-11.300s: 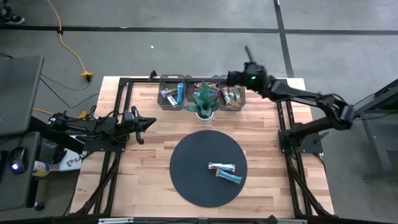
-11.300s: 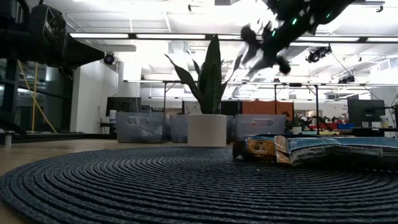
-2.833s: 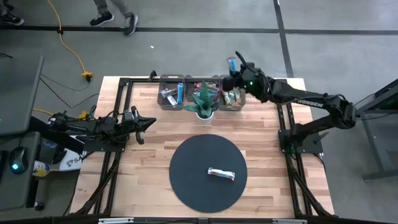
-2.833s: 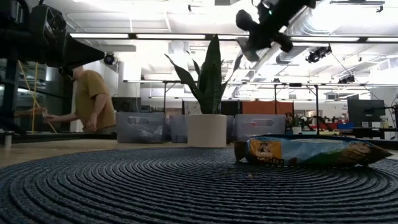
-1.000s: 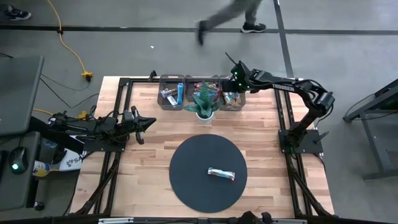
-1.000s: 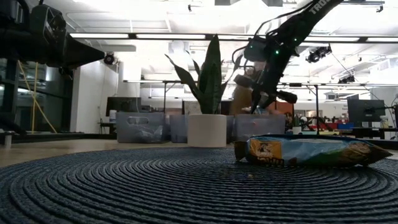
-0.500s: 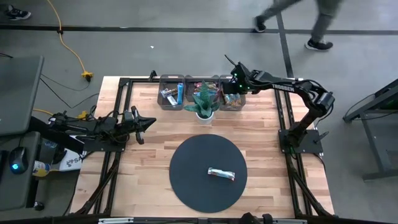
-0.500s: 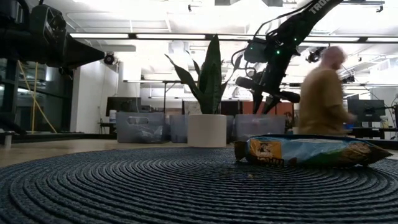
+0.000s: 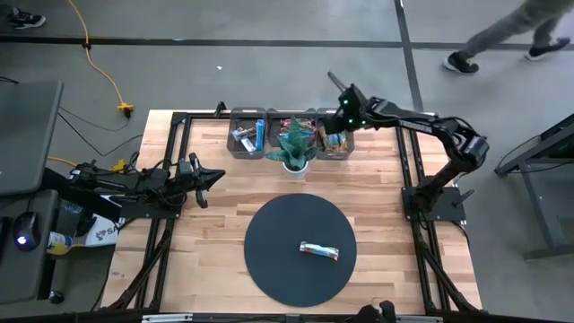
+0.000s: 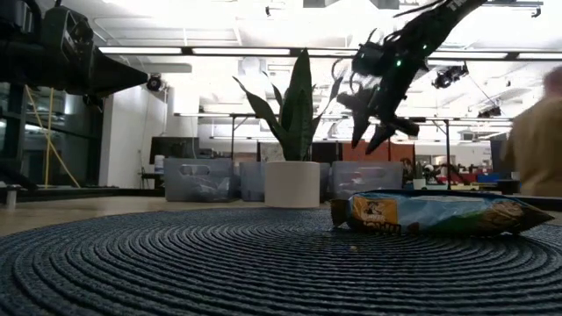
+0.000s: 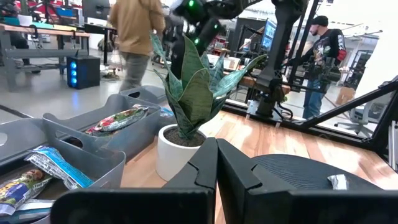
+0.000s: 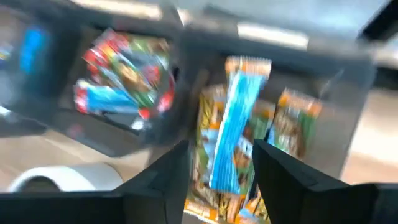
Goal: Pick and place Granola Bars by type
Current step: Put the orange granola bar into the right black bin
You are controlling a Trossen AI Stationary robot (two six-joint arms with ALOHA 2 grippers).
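Since the earlier frames the two bars on the round mat have become one, and the right gripper point(image 9: 342, 115) has carried the blue bar up to the bins at the table's far edge. Its fingers now stand apart above the right-hand bin point(image 9: 335, 143), with nothing between them — the blue bar point(image 12: 233, 130) lies released on top of the pile there.

That right-hand bin holds orange-and-brown wrapped bars point(image 12: 295, 118) under the blue one. The middle bin point(image 12: 93, 134) holds a red-and-green wrapped bar point(image 12: 127, 68). The left-hand bin point(image 9: 248, 121) holds blue and pale bars point(image 9: 249, 136). A potted plant point(image 9: 295, 145) stands just in front of the bins.

The last granola bar point(image 9: 319, 250) lies flat on the dark mat point(image 9: 269, 242), right of its middle — its long axis runs roughly across the table, tilted slightly.

The left gripper point(image 9: 208, 177) waits at the table's left side, fingers closed together and empty.
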